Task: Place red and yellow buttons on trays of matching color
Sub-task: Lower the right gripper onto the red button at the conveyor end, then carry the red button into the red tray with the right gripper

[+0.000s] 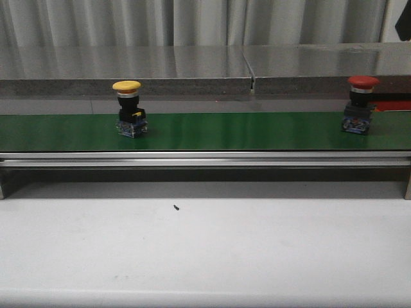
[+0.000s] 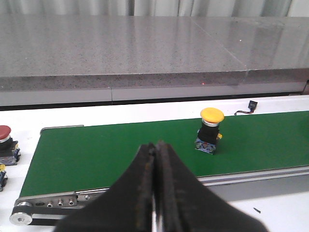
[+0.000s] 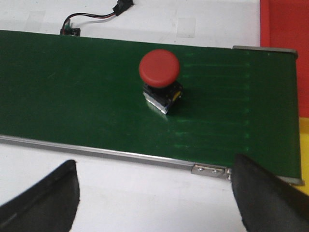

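Table (image 1: 205, 250): white, wide, in front of and under the conveyor.

Belt (image 1: 212, 131): green, running across the table from left to right, with a metal rail along its near edge. Both task buttons stand on it, well apart.

Ledge (image 1: 128, 64): grey stone, behind the belt; curtain folds above it.

Red tray (image 3: 285, 48): seen best in the right wrist view, just past the belt's end. A yellow tray (image 3: 304, 154) edge lies beside it, nearer the camera.

Left gripper (image 2: 154, 193): black jaws pressed together, nothing between them. It hangs over the near rail.

Right gripper (image 3: 154, 193): jaws spread wide apart, empty, over the white table on the near side of the rail.

Yellow button (image 1: 130, 108): upright on the belt's left part. In the left wrist view (image 2: 210, 129) it stands beyond the closed jaws and off to one side, not touching.

Red button (image 1: 359, 104): upright near the belt's right end. In the right wrist view (image 3: 161, 79) it sits beyond the open jaws, roughly in line with the gap, apart from both.

Second red button (image 2: 7, 143): left wrist view only, off the belt's left end on the white table.

Cable (image 3: 94, 17): small black lead with connector, behind the belt.

Speck (image 1: 175, 207): dark, on the table.
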Motion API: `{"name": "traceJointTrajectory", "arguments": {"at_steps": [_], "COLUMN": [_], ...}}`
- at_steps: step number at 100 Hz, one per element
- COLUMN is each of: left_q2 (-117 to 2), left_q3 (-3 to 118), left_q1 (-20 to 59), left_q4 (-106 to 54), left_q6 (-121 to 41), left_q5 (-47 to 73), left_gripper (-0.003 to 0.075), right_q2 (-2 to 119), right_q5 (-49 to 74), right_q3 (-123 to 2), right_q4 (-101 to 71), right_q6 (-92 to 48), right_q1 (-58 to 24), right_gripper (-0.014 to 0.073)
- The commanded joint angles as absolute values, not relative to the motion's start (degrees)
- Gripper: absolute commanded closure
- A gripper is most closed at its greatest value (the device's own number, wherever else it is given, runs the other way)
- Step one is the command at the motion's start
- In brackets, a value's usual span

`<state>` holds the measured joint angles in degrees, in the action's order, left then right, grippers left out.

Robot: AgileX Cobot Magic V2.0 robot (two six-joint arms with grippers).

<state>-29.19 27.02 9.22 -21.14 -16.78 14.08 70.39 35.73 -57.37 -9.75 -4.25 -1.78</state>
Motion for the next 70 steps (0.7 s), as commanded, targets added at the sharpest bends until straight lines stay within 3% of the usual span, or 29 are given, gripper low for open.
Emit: {"name": "traceJointTrajectory", "arguments": {"at_steps": [1,31,64,70], "left_q2": [-29.29,-29.29,-29.29,-29.29], "left_q3": [28.61,28.61,28.61,28.61], "left_q1": [9.71,9.71,9.71,9.71], "left_q4": [-22.01,-22.01,-22.01,-22.01], "left_q6": [-16.85,-16.85,-16.85,-16.85], "left_q5": [9.86,9.86,9.86,9.86], "left_gripper": [0.0739,0.0739,0.0739,0.0739], "right_q2": [74.60,90.64,101.05,102.41], "right_q5": [35.00,43.50,44.63,44.86], "right_q3": [-63.69,-78.84,-85.49,-85.77], "right_q4": [-8.91,-7.74,-7.12,-6.42], "right_q6": [-5.07,-5.07,-5.07,-5.07], "right_q1": [-1.77,0.54,3.86,4.01], "right_gripper": [-0.0041,-0.0041,-0.0036,0.0006]}}
